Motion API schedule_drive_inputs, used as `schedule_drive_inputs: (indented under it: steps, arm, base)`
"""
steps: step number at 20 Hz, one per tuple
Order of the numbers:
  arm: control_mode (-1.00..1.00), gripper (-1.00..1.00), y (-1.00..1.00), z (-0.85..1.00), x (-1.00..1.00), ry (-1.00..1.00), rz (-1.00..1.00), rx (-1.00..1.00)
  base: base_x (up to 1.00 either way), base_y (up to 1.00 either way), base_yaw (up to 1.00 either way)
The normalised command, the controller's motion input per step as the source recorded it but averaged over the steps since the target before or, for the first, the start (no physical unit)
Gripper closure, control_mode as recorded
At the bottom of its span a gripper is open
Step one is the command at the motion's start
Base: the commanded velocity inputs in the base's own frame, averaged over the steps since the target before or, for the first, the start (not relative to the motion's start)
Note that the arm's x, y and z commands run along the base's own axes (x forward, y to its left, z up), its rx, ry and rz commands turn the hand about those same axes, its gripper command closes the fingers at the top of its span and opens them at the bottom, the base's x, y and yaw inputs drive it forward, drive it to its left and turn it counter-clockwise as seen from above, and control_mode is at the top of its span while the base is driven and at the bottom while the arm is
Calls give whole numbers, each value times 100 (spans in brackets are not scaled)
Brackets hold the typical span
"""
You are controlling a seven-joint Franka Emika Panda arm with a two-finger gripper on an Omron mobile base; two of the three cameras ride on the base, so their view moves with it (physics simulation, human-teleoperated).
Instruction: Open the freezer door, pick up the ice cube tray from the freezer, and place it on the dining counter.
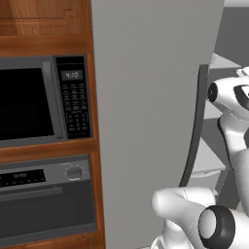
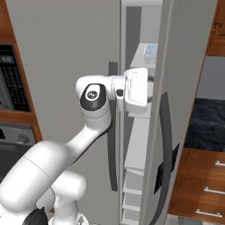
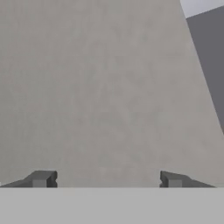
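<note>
Grey panel faces the gripper (image 3: pixel 107 179), fingers (image 3: pixel 40 179) spread wide, pinching nothing. Ice cube tray (image 2: pixel 150 50) peeks, half-hidden, past the ajar freezer door (image 2: pixel 186 88).

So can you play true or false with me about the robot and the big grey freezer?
1. The freezer door is partly open. True.
2. The tool is squeezing the ice cube tray. False: its fingers are spread apart with nothing between them, and the tray sits on a shelf inside the freezer.
3. A microwave sits left of the freezer. True.
4. The microwave door is hanging open. False: it is closed.
5. The robot's hand is reaching into the gap beside the door. True.
</note>
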Motion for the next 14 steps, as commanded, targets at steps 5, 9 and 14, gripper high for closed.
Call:
schedule_drive_inputs:
  steps: [5, 9, 14]
  arm:
    - [-100, -100, -39, 0, -41, 0, -5, 0]
    - [-100, -100, -37, 0, -38, 0, -5, 0]
    - [-100, -100, -33, 0, -33, 0, -4, 0]
  base:
    - [0, 0, 0]
    - [0, 0, 0]
    - [0, 0, 0]
